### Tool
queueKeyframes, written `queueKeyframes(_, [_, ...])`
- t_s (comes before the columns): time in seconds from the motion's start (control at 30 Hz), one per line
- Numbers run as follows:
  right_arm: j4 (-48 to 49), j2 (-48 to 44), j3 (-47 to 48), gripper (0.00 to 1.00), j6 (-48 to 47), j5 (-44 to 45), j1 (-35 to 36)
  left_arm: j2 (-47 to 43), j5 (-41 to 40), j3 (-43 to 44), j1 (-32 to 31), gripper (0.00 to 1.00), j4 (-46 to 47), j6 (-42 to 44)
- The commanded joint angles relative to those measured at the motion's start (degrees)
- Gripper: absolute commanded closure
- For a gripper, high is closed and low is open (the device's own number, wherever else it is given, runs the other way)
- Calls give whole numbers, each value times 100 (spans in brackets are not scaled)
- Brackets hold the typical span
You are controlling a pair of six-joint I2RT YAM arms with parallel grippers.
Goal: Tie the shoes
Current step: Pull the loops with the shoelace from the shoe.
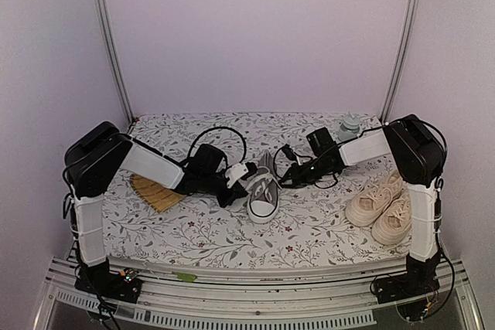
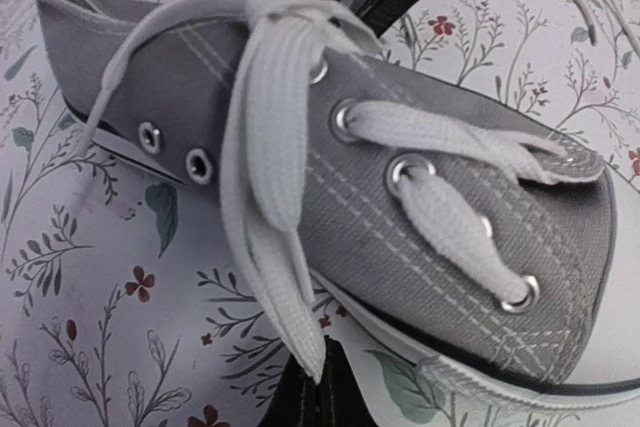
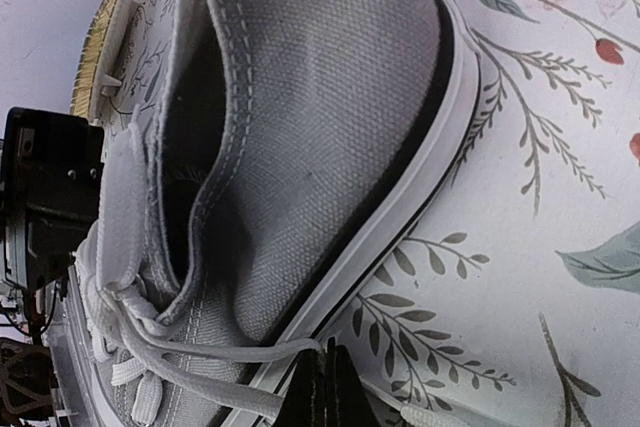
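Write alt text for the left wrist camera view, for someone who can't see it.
A small grey sneaker rests on a floral tablecloth, toe to the right. A flat white lace stretches across it down to the left gripper, shut at the bottom edge and apparently pinching the lace end.

My work table (image 1: 255, 270), seen from above and behind. A floral-print cloth (image 1: 201, 233) w/ grey leaves and small red blooms covers the top. Ctr: a small grey sneaker (image 1: 263, 197) sits sole down on the cloth, white toe cap toward the near edge. Rt, near side: the cream pair (image 1: 383, 205) lies side by side, touching, toes pointing near-left. Left: a straw-coloured ribbed piece (image 1: 155, 192) lies flat, partly hidden; can't tell what it is. Far rt, by the back edge: a small pale bottle (image 1: 349, 126), upright.
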Motion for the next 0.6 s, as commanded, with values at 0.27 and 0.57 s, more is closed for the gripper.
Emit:
queueKeyframes(0.27, [-201, -68, 100, 99, 17, 147, -14, -74, 109, -165, -181, 100, -210, -120])
queueKeyframes(0.57, [-784, -934, 124, 59, -225, 885, -50, -781, -162, -454, -184, 40, -359, 163])
